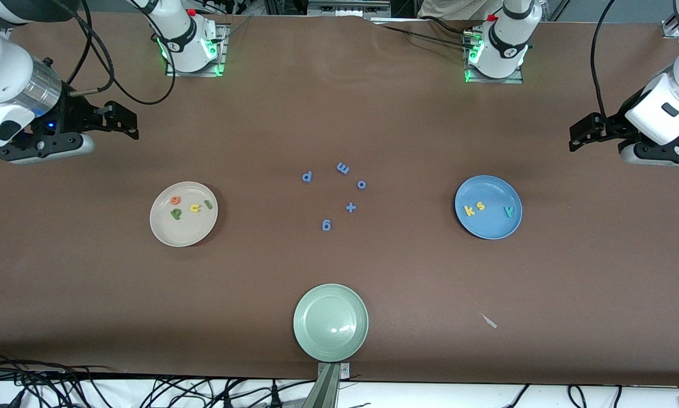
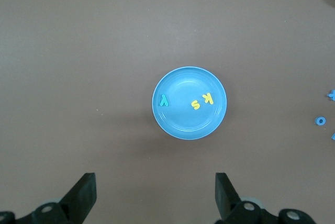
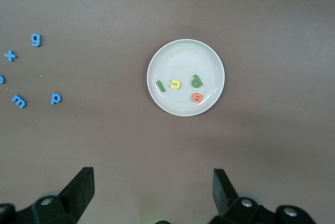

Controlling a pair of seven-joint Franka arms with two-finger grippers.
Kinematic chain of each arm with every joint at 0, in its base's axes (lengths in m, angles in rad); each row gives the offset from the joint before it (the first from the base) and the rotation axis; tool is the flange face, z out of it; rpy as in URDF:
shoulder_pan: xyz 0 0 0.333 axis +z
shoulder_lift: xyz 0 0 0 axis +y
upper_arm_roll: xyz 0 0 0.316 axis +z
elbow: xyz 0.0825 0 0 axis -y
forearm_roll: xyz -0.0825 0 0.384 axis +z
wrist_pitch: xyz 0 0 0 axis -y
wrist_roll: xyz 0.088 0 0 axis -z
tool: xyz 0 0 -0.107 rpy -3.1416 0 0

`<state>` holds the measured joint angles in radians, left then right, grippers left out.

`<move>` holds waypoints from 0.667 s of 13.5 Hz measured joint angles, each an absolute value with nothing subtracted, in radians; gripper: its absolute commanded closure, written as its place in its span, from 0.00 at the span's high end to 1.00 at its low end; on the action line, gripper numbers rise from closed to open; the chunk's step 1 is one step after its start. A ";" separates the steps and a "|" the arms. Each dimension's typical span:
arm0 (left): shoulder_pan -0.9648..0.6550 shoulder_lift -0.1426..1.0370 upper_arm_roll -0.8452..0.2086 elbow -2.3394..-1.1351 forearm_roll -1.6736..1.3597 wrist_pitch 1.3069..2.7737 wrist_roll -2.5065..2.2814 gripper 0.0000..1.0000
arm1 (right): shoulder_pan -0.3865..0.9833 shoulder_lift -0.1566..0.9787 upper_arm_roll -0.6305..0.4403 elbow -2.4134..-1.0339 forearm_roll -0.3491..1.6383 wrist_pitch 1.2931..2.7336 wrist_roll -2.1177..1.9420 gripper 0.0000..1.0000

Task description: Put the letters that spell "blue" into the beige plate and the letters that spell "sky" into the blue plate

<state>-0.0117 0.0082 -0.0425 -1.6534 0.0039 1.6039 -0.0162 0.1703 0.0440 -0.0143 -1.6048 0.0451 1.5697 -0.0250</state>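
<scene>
1. Seemingly sorted, the olive-green b (image 1: 176,213), yellow u (image 1: 194,208), light green l (image 1: 208,204) and orange e (image 1: 175,200) are seen lying in the beige plate (image 1: 164,229).
2. Likewise, the yellow k (image 1: 469,211), yellow s (image 1: 480,205) and teal y (image 1: 508,212) are seen in the blue plate (image 1: 489,232).
3. Both the left gripper (image 2: 155,192) and right gripper (image 3: 153,190) are held wide open, empty, each above the table's own end.
4. Nothing more is judged needed; the blue letters (image 1: 350,207) and pale green plate (image 1: 308,337) are best left untouched.
</scene>
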 measured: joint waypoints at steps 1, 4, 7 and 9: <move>-0.012 0.008 -0.043 -1.653 0.004 1.604 -0.016 1.00 | 0.171 0.044 -0.014 -1.602 0.045 1.570 -0.025 1.00; -0.012 0.008 -0.043 -1.653 0.004 1.604 -0.016 1.00 | 0.170 0.045 -0.016 -1.594 0.045 1.571 -0.021 1.00; -0.012 0.008 -0.043 -1.653 0.004 1.603 -0.016 1.00 | 0.169 0.047 -0.019 -1.568 0.041 1.572 -0.021 1.00; -0.012 0.008 -0.043 -1.653 0.004 1.602 -0.016 1.00 | 0.169 0.047 -0.019 -1.559 0.033 1.572 -0.021 1.00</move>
<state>-0.0116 0.0082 -0.0425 -1.6534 0.0039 1.6024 -0.0156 0.1688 0.0468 -0.0191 -1.5588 0.0329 1.5719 -0.0212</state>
